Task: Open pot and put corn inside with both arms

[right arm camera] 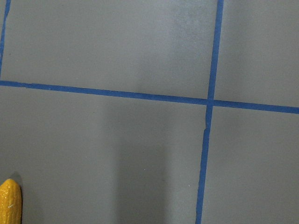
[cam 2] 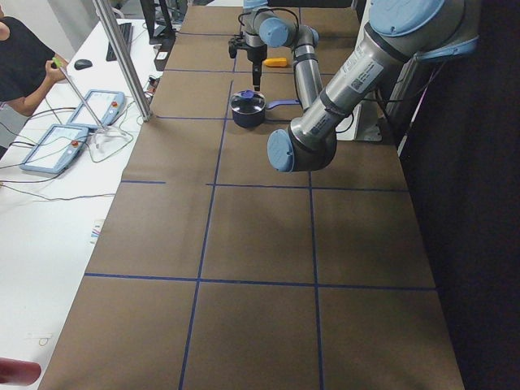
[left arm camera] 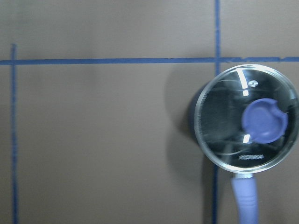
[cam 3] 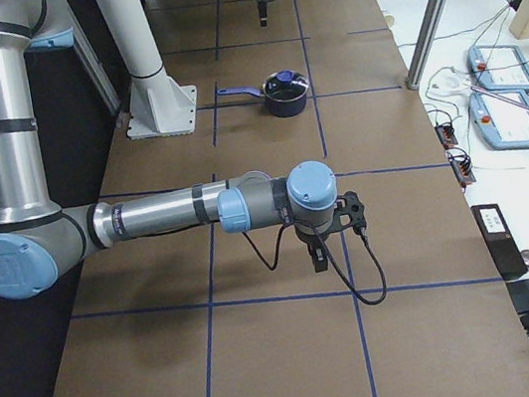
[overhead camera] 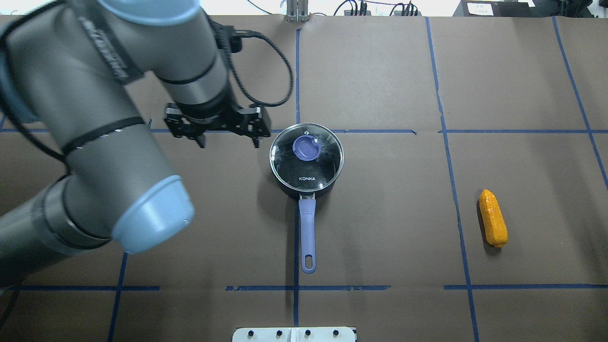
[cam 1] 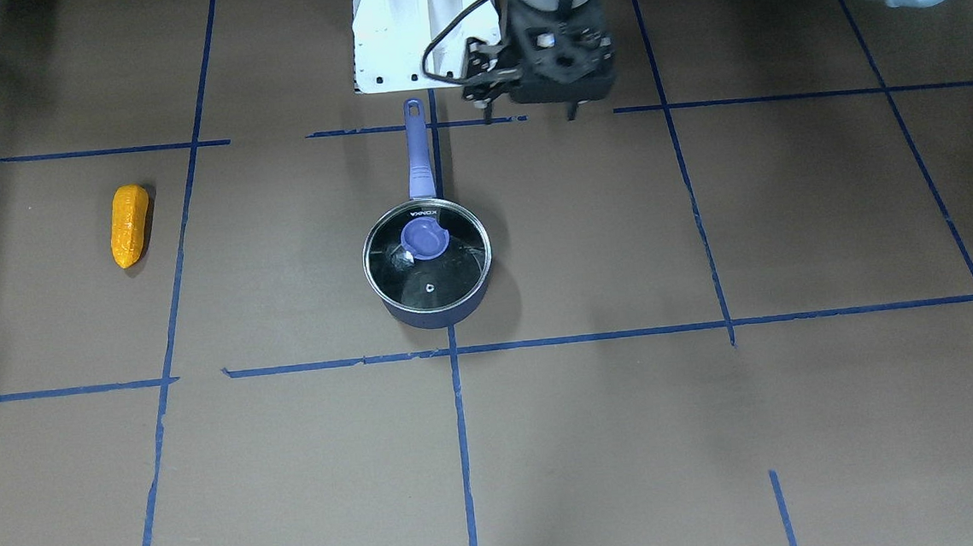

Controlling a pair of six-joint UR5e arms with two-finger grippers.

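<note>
Opening pot [overhead camera: 308, 223]: left tool [overhead camera: 229, 141] is hovering beside it, spread wide, empty. Next probably means centring over lid knob [overhead camera: 306, 147]. Right tool [cam 3: 322, 255]: empty; open or closed, cannot tell.

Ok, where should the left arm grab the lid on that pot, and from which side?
Grip the purple knob at the centre of the lid, coming straight down. The lid lies flat, its rim flush on the pot, so only the knob stands up for the jaws to close on.
</note>
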